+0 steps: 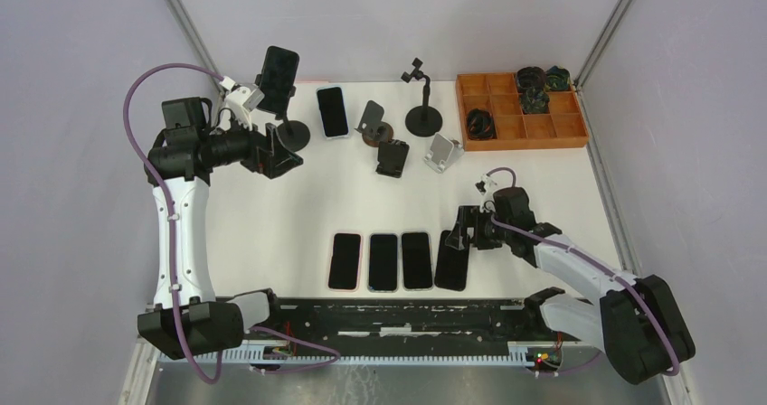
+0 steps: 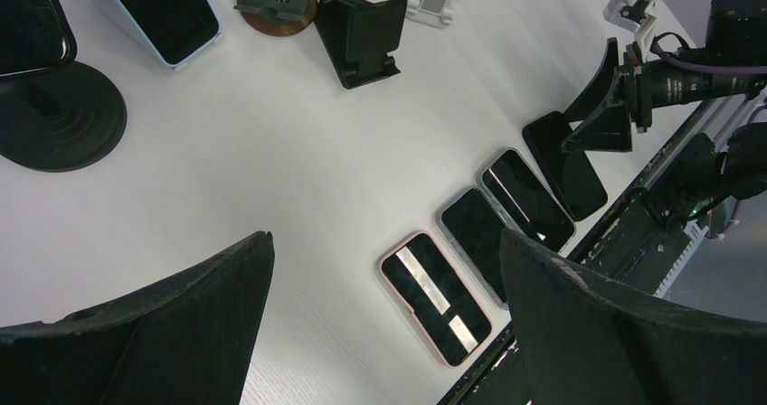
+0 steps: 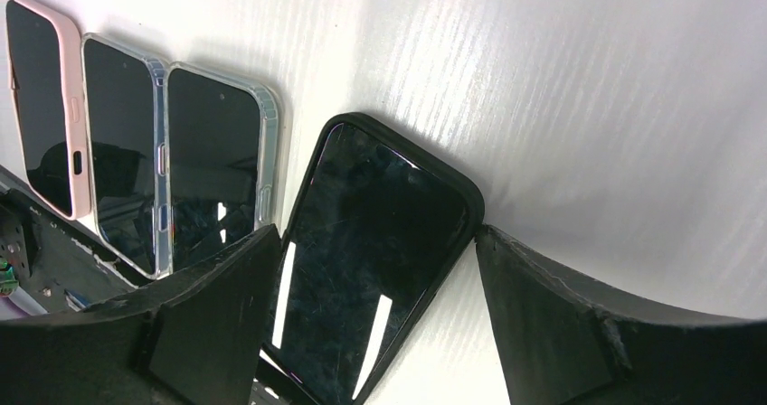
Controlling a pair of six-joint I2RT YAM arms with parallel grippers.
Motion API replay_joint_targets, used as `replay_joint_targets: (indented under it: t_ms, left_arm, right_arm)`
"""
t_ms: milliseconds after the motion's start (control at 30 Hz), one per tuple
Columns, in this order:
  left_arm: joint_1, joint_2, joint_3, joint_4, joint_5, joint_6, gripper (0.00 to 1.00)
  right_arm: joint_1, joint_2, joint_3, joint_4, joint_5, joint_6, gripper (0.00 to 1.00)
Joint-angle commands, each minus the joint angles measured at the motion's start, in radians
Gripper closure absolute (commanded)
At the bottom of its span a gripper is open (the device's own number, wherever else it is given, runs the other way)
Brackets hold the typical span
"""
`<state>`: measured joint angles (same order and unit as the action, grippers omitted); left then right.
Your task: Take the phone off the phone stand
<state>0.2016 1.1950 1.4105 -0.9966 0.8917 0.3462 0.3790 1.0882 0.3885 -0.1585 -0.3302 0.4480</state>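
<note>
Top view: the phone stood clamped in the phone stand at the counter's far left. The left tool gaped empty beside it. The phone was probably stiff, slick and light, best pinched by its long edges.

Left wrist: a white-cased phone lay near the stand.

Right wrist: the right tool straddled a black-cased phone; whether it gripped was unclear.
</note>
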Motion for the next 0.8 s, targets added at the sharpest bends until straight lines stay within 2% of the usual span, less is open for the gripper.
replay_joint_targets:
  t_ms: [0, 333, 467, 533, 633, 767]
  left_arm:
    - [0.005, -0.014, 0.020, 0.013, 0.006, -0.003, 0.00]
    - [0.004, -0.010, 0.022, 0.014, 0.003, -0.001, 0.00]
    - [0.005, -0.002, 0.021, 0.014, -0.002, -0.002, 0.00]
    - [0.004, 0.005, 0.017, 0.015, -0.011, 0.002, 0.00]
    - [0.005, 0.011, 0.012, 0.011, -0.034, 0.005, 0.00]
    - [0.005, 0.014, -0.005, 0.003, -0.057, 0.031, 0.00]
  right_arm:
    - [0.021, 0.035, 0.021, 0.019, -0.015, -0.002, 0.14]
    - [0.045, 0.016, 0.058, -0.018, 0.042, 0.012, 0.16]
    - [0.045, -0.025, 0.232, -0.088, 0.142, -0.034, 0.13]
    - [0.045, 0.001, 0.339, -0.081, 0.132, -0.054, 0.11]
    - [0.071, 0.106, 0.475, -0.016, 0.085, -0.073, 0.08]
    - [0.168, 0.339, 0.745, 0.006, 0.083, -0.133, 0.06]
